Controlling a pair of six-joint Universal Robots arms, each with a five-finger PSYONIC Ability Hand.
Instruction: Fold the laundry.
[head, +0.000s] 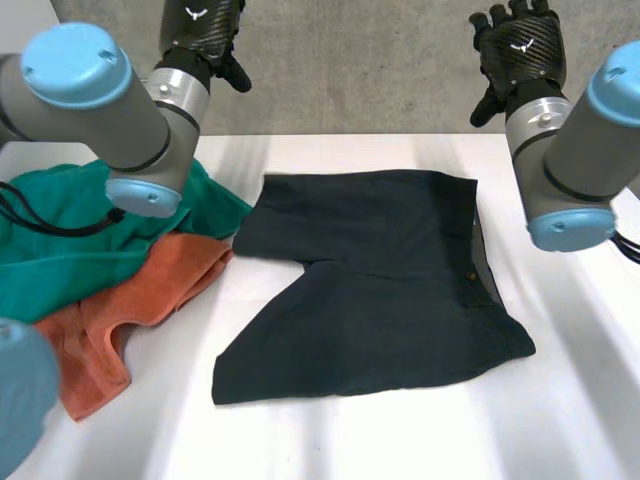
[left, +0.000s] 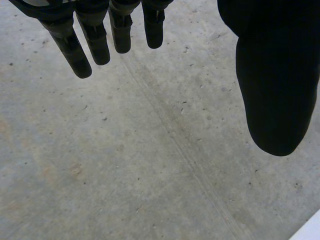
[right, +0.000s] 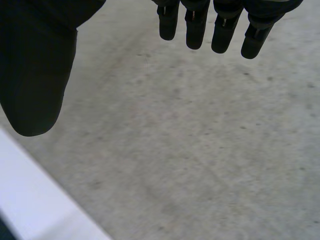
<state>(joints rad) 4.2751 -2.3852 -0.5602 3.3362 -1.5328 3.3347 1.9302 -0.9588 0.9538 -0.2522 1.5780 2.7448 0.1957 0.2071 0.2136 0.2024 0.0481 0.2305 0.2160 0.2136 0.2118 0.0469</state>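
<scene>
Dark navy shorts (head: 375, 285) lie spread flat in the middle of the white table (head: 560, 420), waistband toward the right. My left hand (head: 205, 35) is raised above the table's far left, beyond the back edge, open with straight fingers (left: 75, 50) and holding nothing. My right hand (head: 520, 50) is raised above the far right, likewise open, its fingers (right: 195, 27) straight and empty. Both hands are well clear of the shorts.
A teal green garment (head: 70, 235) is heaped at the table's left, with an orange garment (head: 130, 310) lying partly under it toward the front. A grey concrete floor shows beyond the table. My two arms flank the shorts.
</scene>
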